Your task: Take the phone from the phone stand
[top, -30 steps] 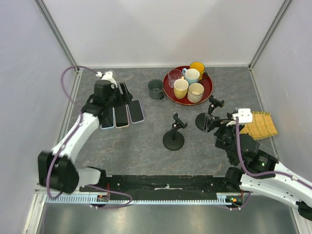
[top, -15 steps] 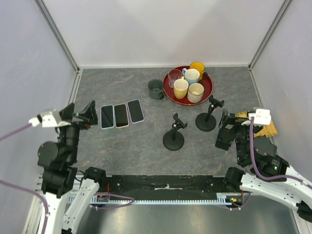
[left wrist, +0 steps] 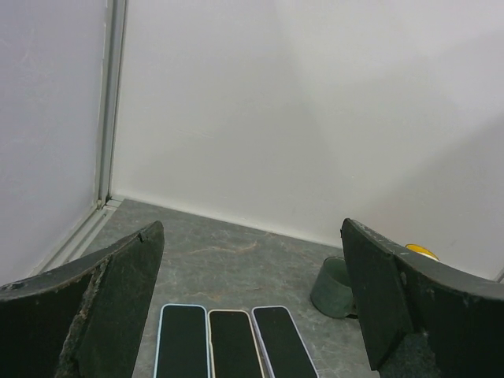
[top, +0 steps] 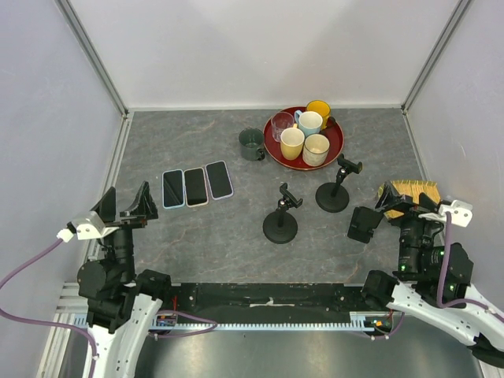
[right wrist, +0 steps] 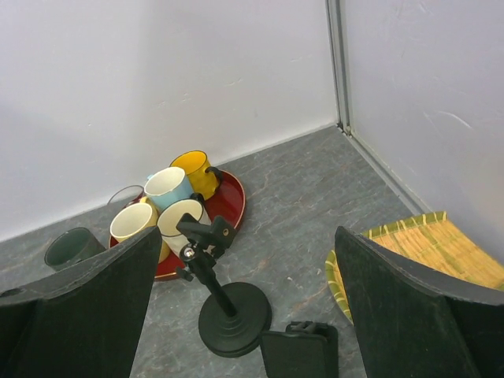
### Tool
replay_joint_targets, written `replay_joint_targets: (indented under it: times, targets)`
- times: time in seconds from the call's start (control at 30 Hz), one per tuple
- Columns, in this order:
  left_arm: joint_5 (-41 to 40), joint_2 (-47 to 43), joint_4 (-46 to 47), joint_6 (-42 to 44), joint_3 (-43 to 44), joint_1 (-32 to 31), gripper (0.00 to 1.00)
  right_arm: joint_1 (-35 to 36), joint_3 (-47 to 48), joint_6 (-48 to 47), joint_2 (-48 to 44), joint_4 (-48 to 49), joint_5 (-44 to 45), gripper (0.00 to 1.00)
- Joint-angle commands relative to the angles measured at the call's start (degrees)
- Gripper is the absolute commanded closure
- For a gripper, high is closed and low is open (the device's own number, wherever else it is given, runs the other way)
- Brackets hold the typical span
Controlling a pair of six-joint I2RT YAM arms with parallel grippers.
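- Three phones (top: pixel 197 186) lie flat, side by side, at ten o'clock on the surface (top: pixel 236 248).
- The two stands (top: pixel 280 227) near the centre hold nothing.
- A dark slab (top: pixel 364 224) at four o'clock: cannot tell whether it carries a phone.
- A phone is probably stiff, light, slick and breakable; pinch its long edges.
- Left hand (left wrist: pixel 250 228) and right hand (right wrist: pixel 246 232) gape wide, both empty.

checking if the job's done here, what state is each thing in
left gripper: open, empty
right gripper: open, empty
three phones: lying flat on the table, side by side
near phone stand: upright, empty
far phone stand: upright, empty
green mug: upright, on the table beside the tray
mugs on red tray: upright
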Motion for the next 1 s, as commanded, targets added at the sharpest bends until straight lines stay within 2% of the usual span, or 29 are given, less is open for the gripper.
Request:
replay_joint_targets:
  times: [0.0, 0.53, 0.97]
  targets:
    - [-0.2, -4.8, 4.3, 1.5, -1.5, 0.2, 0.0, 0.2, -2.7, -2.2, -1.2, 6.3, 0.9, 0.02]
    - [4.1, -4.7, 4.4, 2.9, -2.9, 2.9, 0.0, 0.0, -2.9, -5.1, 5.4, 7.9, 0.4, 0.02]
    - [0.8, -2.3, 4.4, 0.1, -3.2, 4.7, 0.0, -0.2, -3.0, -6.6, 7.5, 8.4, -0.4, 0.02]
